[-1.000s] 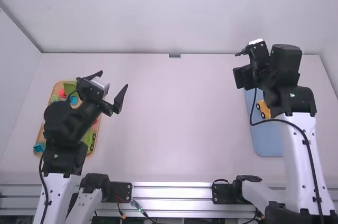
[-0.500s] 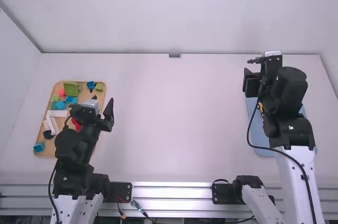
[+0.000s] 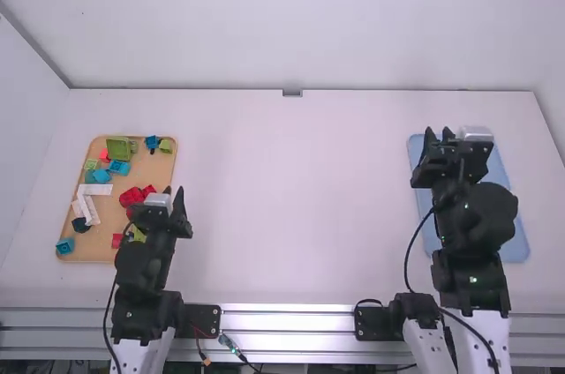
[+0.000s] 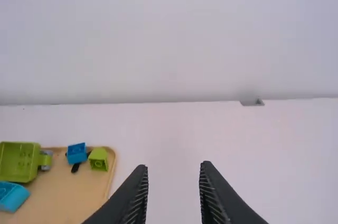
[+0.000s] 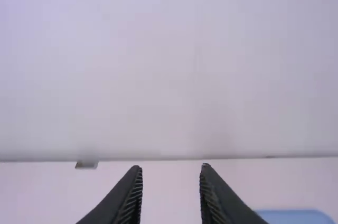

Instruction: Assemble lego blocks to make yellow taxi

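Left pincer (image 3: 174, 189), right pincer (image 3: 438, 130) — both parted, one tan tray (image 3: 99, 252), one blue tray (image 3: 513, 240)

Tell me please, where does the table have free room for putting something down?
The widest bare patch of the table lies between the wooden tray and the blue tray. A narrower bare strip runs behind both trays, up to the wall. Crowded: the wooden tray with its blocks, the left arm close by, and the blue tray, under the right arm.

The tan tray (image 3: 99, 252) looks wooden (smooth, matt), its blocks (image 3: 117, 150) plastic.
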Available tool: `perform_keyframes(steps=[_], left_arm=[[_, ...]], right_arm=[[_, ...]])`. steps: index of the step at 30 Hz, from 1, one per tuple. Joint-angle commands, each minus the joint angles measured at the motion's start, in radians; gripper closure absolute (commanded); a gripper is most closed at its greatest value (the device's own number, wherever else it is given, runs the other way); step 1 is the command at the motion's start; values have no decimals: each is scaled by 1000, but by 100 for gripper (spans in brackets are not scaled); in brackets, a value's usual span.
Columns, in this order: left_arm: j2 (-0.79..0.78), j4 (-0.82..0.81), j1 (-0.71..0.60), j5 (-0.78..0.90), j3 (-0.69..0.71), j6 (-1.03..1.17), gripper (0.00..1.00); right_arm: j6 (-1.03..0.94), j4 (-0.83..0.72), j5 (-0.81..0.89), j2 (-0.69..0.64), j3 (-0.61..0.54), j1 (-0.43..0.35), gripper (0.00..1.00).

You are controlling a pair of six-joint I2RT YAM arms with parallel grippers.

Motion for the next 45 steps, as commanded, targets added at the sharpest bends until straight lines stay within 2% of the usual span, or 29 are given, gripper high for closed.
perform_keyframes(steps=[1, 12, 19, 32, 45], left_arm=[[-9, 4, -3, -13, -40, -6, 79], [-9, 4, -3, -13, -70, -6, 94], [-9, 4, -3, -13, -70, -6, 100], [-9, 4, -3, -13, -70, -6, 100], [-9, 4, -3, -13, -70, -6, 100]], right_arm=[[6, 35, 3, -54, -56, -2, 78], [6, 35, 3, -284, -285, -2, 100], [6, 35, 3, -401, -403, -2, 100], [6, 35, 3, -577, -579, -2, 100], [6, 35, 3, -578, -706, -2, 100]])
